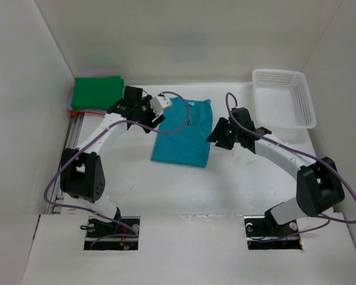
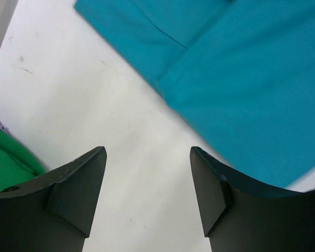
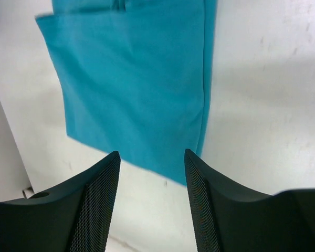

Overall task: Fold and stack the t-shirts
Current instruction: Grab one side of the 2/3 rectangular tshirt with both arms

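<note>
**A:** The left claw (image 1: pixel 148 113), from the top camera, how does it stand?

**B:** Spread, with nothing in it. It hangs at the left edge of the teal t-shirt (image 1: pixel 184 139). The right claw (image 1: pixel 216 135) sits at the shirt's right edge, also parted and empty.

**A:** And the shirt itself?

**B:** It lies folded into a flat rectangle mid-table (image 1: pixel 136 184), between the two claws. The green t-shirt (image 1: pixel 97 93) lies folded in the far left corner, with a strip of orange showing under its near edge. The white basket (image 1: pixel 308 107) stands in the far right corner, well apart from the shirts.

**A:** Left wrist camera?

**B:** The left claw (image 2: pixel 147 152) is wide open, with bare table (image 2: pixel 94 105) showing in the gap. The teal shirt (image 2: pixel 241 94) fills the upper right and the right finger (image 2: pixel 210 189) overlaps its edge in the picture. I cannot tell whether they touch. The green one (image 2: pixel 5 163) peeks in at the lower left, with a sliver of lavender just above it.

**A:** Right wrist camera?

**B:** The right claw (image 3: pixel 152 155) is open too and pinches nothing. The teal shirt (image 3: pixel 131 89) lies flat ahead of it, its near edge crossing the gap between the fingers. White table (image 3: pixel 262 105) lies to the right.
</note>
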